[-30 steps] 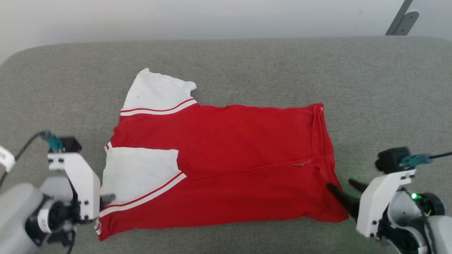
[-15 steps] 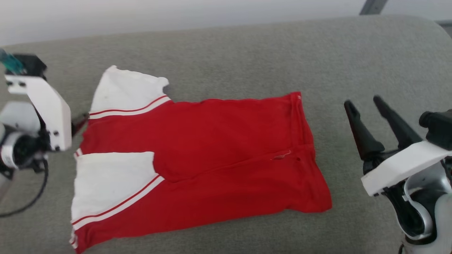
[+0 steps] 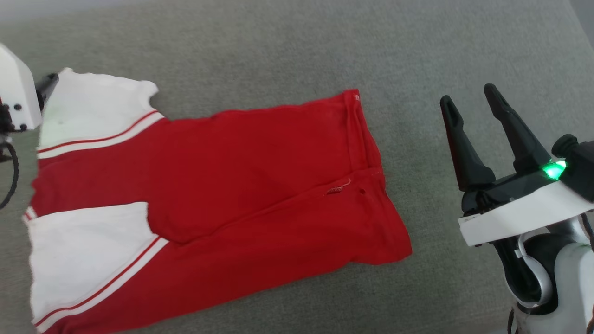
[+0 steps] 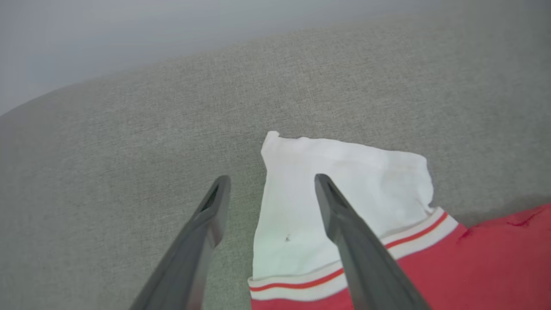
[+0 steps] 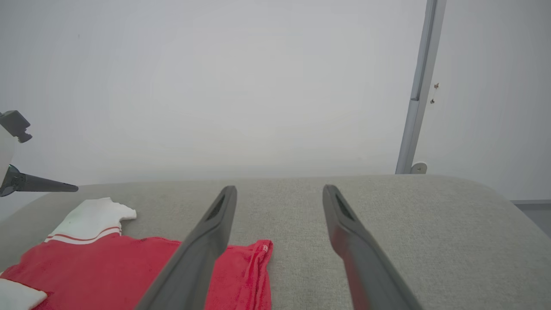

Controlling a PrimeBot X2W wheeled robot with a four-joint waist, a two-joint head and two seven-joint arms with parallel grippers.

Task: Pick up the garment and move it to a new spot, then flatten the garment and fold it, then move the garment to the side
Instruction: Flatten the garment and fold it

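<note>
Head view: shows the shirt [image 3: 222, 185] folded lengthwise, flat on the grey cushion [image 3: 287, 46]. Places left end effector [image 4: 272, 178] wide astride the edge of the far white sleeve [image 4: 366, 172], probably to pinch it. Leaves right end effector [image 3: 468, 95] wide, empty, apart from the hem [image 3: 366, 153].

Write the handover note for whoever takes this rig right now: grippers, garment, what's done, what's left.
Left gripper: open, empty, poised at the outer edge of the far white sleeve.
Right gripper: open, empty, raised beside the hem end, clear of the cloth.
Garment: lies flat on the grey cushion; the near side and its sleeve appear folded in over the body.
Done: flattening, first fold.
Left: fold in the far sleeve side, finish the fold, move it aside.
</note>
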